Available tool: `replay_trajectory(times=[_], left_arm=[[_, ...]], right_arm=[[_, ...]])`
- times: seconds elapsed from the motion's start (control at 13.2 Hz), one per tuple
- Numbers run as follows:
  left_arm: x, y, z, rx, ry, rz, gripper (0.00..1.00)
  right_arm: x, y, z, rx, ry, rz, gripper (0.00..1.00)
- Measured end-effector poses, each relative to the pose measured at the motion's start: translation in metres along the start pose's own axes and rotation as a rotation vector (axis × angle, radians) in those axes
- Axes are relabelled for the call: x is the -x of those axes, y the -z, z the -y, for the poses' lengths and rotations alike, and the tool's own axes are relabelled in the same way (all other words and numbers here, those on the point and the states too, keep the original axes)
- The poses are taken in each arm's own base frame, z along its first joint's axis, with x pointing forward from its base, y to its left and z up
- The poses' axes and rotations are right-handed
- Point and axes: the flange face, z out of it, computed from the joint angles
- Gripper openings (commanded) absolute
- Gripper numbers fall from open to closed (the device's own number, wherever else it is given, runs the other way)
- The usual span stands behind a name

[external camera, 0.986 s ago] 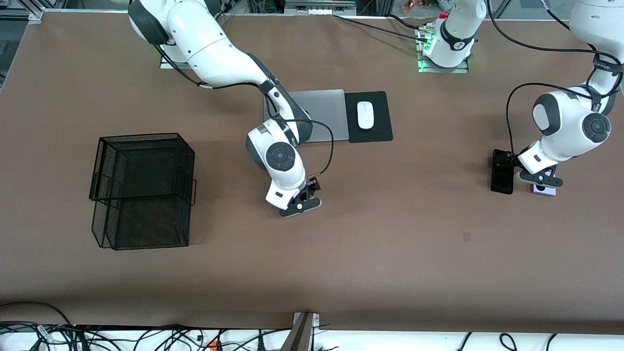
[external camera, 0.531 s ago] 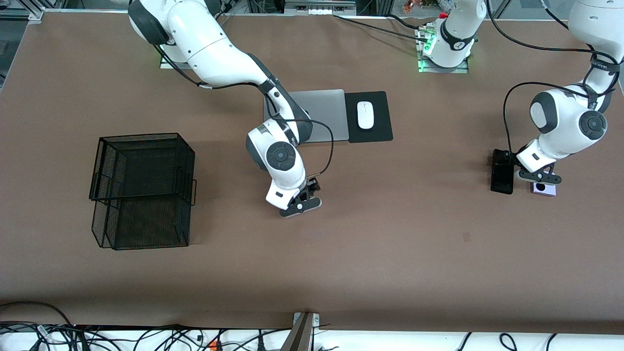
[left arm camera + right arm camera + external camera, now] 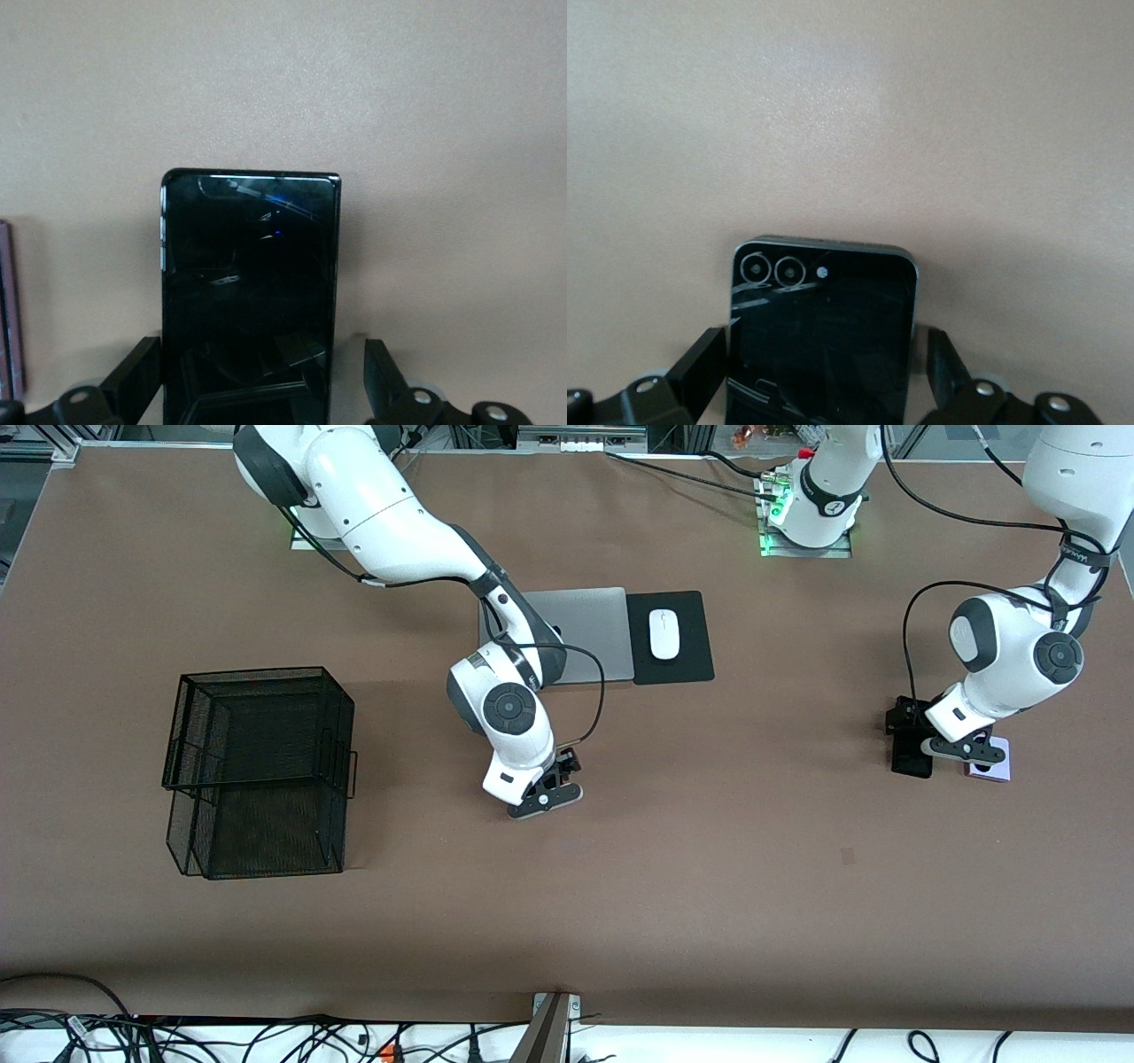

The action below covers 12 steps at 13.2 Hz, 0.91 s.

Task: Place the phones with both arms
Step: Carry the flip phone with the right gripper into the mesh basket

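I am bracketing two phones at once. My right fingers (image 3: pixel 556 793), spread wide and gripping nothing, are straddling the black flip phone (image 3: pixel 822 336) on the counter (image 3: pixel 709 868), nearer the camera than the laptop (image 3: pixel 585 633). My left fingers (image 3: pixel 261 390), equally wide and empty, are flanking the slab phone (image 3: pixel 250 301) toward the left arm's end from the laptop, with the lavender phone (image 3: pixel 997 766) just beside, so each can be pinched across its width.

A brown table (image 3: pixel 753 886) is seen under even light. A black wire basket (image 3: pixel 257 771) stands toward the right arm's end. Tangled cables (image 3: pixel 221 1036) are strewn on a white surface along the table's nearest edge.
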Motion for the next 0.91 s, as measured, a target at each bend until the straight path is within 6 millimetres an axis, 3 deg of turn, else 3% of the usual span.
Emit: replay_trajectory(times=[0.08, 0.15, 0.23, 0.45, 0.61, 0.68, 0.76, 0.91], left_arm=[[0.0, -0.001, 0.0, 0.0, 0.0, 0.0, 1.0], [0.0, -0.001, 0.0, 0.0, 0.0, 0.0, 1.0], [0.0, -0.002, 0.0, 0.0, 0.0, -0.001, 1.0], [0.0, -0.007, 0.0, 0.0, 0.0, -0.007, 1.0], [-0.001, -0.01, 0.0, -0.001, 0.001, -0.012, 1.0], [-0.001, -0.01, 0.0, -0.001, 0.001, -0.012, 1.0], [-0.002, -0.01, 0.001, -0.002, 0.0, -0.013, 1.0], [-0.002, -0.01, 0.001, -0.002, 0.0, -0.013, 0.8]], right_arm=[[0.0, 0.0, 0.0, 0.0, 0.0, -0.002, 0.34], [-0.001, 0.001, -0.001, 0.003, 0.001, -0.004, 0.09], [-0.002, 0.005, -0.001, 0.002, 0.0, -0.009, 0.0], [-0.002, 0.006, -0.001, 0.002, 0.0, -0.013, 0.0], [-0.012, 0.015, -0.019, 0.029, -0.026, -0.027, 0.0], [-0.021, 0.033, -0.04, 0.06, -0.068, -0.019, 0.0], [-0.032, 0.065, -0.071, 0.08, -0.124, 0.0, 0.0], [-0.046, 0.15, -0.15, 0.089, -0.241, 0.035, 0.0]])
